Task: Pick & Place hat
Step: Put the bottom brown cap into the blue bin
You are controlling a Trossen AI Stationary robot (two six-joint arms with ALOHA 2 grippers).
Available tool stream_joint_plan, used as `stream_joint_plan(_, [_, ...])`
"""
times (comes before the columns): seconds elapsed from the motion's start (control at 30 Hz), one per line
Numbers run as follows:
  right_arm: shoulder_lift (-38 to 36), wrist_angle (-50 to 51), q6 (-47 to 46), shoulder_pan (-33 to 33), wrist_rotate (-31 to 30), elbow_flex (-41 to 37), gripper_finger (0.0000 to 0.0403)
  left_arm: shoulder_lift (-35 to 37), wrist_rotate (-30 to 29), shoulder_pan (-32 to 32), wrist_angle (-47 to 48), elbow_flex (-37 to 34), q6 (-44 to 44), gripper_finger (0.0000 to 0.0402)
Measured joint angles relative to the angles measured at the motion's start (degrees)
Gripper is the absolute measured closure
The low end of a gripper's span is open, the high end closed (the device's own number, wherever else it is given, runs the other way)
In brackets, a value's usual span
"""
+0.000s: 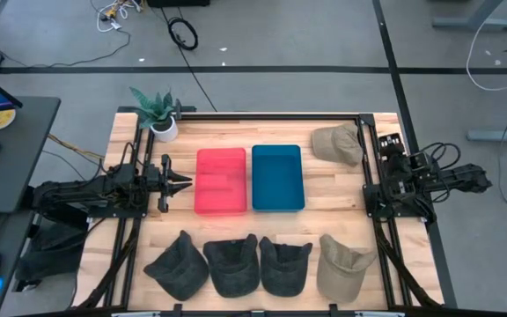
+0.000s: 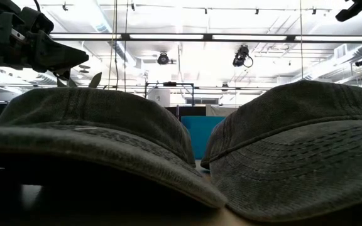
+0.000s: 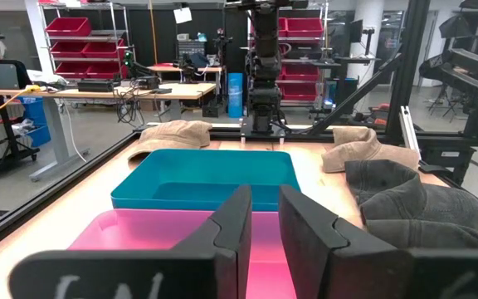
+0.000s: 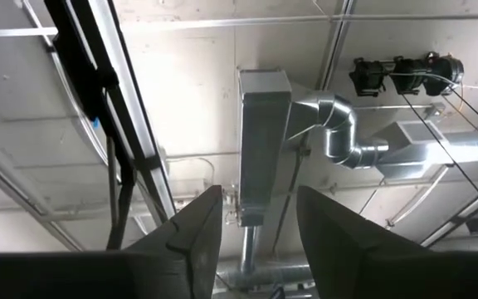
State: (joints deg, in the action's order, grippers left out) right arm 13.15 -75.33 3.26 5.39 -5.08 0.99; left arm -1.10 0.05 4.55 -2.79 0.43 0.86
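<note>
Nothing is picked up yet. Four hats sit in a row along the near edge of the surface (image 1: 324,220): three dark ones (image 1: 233,264) and a tan hat (image 1: 345,267) at the right end, well apart from both arms. A fifth hat (image 1: 337,143) lies at the far right corner, just beside the right arm's base. The pink bin (image 1: 220,180) and the blue bin (image 1: 277,178) sit side by side in the middle, probably as drop-off spots within reach of either arm.

The left hand (image 1: 183,182) is stretched out level, pointing at the pink bin's left edge, fingers (image 3: 235,224) slightly parted with nothing between them (looks like a ready pose). The right hand (image 4: 258,228) is folded back over its base and aimed at the ceiling, jaws apart and empty, so that arm looks parked.
</note>
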Motion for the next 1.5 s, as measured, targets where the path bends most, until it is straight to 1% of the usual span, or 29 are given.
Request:
stream_joint_plan(0.13, [0.0,-3.6,-2.0,0.0,0.0,0.4,0.0243,0.0,0.0,0.0,0.0,0.0,0.0,0.0335])
stream_joint_plan(0.2, [0.0,-1.7,-2.4,0.0,0.0,2.3,0.0243,0.0,0.0,0.0,0.0,0.0,0.0,0.0335])
stream_joint_plan(0.23, [0.0,1.1,-2.3,0.0,0.1,4.0,0.0243,0.0,0.0,0.0,0.0,0.0,0.0,0.0335])
stream_joint_plan(0.27, [0.0,6.2,-1.5,0.0,0.1,6.6,0.0243,0.0,0.0,0.0,0.0,0.0,0.0,0.0335])
stream_joint_plan(0.3, [0.0,13.3,-0.9,0.0,0.1,9.7,0.0243,0.0,0.0,0.0,0.0,0.0,0.0,0.0335])
stream_joint_plan(0.4, [1.0,42.1,-0.6,0.0,0.2,23.0,0.0243,0.0,0.0,0.0,0.0,0.0,0.0,0.0335])
stream_joint_plan(0.5, [5.3,65.7,-1.5,0.0,-0.1,36.4,0.0243,0.0,0.0,0.0,0.0,0.0,0.0,0.0335])
stream_joint_plan(0.53, [6.7,71.2,-2.8,0.0,0.2,39.8,0.0243,0.0,0.0,0.0,0.0,0.0,0.0,0.0335])
stream_joint_plan(0.6, [9.5,77.0,-5.7,0.0,0.2,45.1,0.0243,0.0,0.0,0.0,0.0,0.0,0.0,0.0335])
stream_joint_plan(0.67, [11.4,78.2,-7.4,0.0,0.2,48.2,0.0243,0.0,0.0,0.0,0.0,0.0,0.0,0.0335])
stream_joint_plan(0.77, [13.1,76.8,-8.0,0.0,0.2,50.4,0.0243,0.0,0.0,0.0,0.0,0.0,0.0,0.0335])
stream_joint_plan(1.07, [14.1,75.7,-12.7,0.0,0.2,50.6,0.0243,0.0,0.0,0.0,0.0,0.0,0.0,0.0335])
stream_joint_plan(1.2, [14.2,75.4,-16.7,0.0,0.2,50.6,0.0243,0.0,0.0,0.0,0.0,0.0,0.0,0.0335])
stream_joint_plan(1.5, [14.2,77.4,-16.2,0.0,0.2,50.9,0.0243,0.0,0.0,0.0,0.0,0.0,0.0,0.0335])
